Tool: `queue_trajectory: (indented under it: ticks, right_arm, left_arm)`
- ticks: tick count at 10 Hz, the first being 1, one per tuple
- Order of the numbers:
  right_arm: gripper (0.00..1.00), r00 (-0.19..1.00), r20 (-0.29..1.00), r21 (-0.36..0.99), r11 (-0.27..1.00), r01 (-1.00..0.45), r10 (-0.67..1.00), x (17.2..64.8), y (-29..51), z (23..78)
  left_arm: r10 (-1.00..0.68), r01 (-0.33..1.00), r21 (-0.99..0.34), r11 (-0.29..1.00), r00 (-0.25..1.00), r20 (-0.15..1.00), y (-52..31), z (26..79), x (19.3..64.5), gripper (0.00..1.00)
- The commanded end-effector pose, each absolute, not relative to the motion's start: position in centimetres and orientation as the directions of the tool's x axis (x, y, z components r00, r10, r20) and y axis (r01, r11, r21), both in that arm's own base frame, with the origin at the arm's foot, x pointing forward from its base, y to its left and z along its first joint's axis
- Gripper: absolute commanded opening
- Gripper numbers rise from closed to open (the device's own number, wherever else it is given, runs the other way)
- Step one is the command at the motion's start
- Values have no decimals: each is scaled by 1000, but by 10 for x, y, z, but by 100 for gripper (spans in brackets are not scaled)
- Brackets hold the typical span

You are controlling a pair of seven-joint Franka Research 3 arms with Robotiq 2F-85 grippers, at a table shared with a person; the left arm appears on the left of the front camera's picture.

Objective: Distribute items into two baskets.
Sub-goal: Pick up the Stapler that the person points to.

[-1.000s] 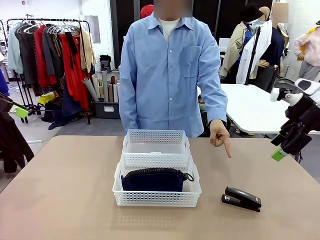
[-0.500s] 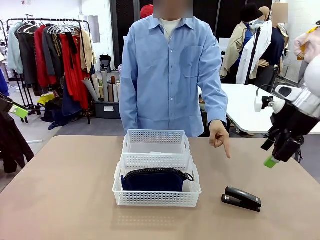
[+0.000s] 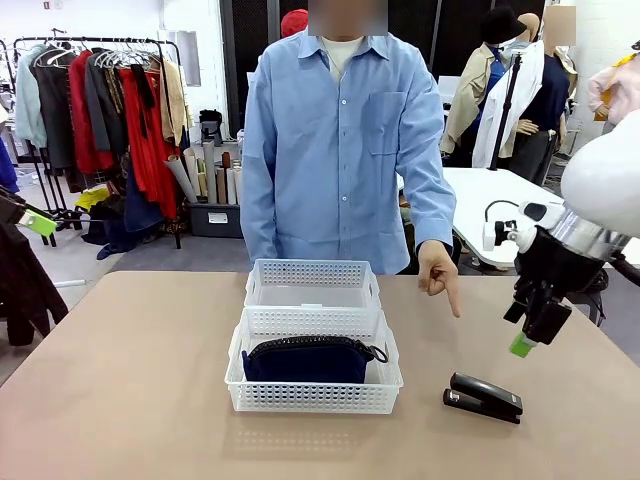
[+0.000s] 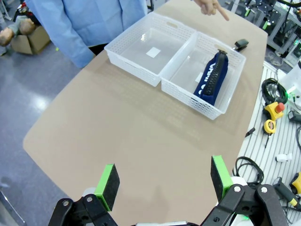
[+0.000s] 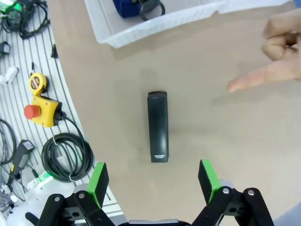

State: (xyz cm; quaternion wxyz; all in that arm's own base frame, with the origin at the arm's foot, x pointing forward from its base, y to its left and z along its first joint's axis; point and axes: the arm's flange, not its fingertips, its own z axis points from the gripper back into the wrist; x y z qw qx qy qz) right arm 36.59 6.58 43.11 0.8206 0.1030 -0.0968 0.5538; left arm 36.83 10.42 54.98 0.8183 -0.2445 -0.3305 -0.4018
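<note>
On the tan desk (image 3: 120,400) near the white lattice plastic baskets (image 3: 313,408), the rigid, slick black desk stapler (image 5: 158,126) lies under my right tool (image 5: 153,178), pads (image 5: 98,181) parted; I judge a mid-body side pinch best.

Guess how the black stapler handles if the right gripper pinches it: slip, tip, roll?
The stapler looks rigid and lies flat on the table, so it probably won't roll or tip. Its smooth shell may be slick against the pads of the right gripper. Likely dense for its size; the hinged top might swing up if pinched alone.
</note>
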Motion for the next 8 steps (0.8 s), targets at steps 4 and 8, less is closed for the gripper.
queue_trajectory:
  ticks: [4, 8]
  right_arm:
    - [100, 276, 192, 83, 265, -961, 942, 320, 82, 365]
    - [100, 293, 172, 97, 279, -955, 941, 318, 89, 342]
  left_arm:
    - [-488, 826, -135, 548, 446, 751, 104, 550, 368, 100]
    - [-488, 826, -135, 548, 446, 751, 104, 550, 368, 100]
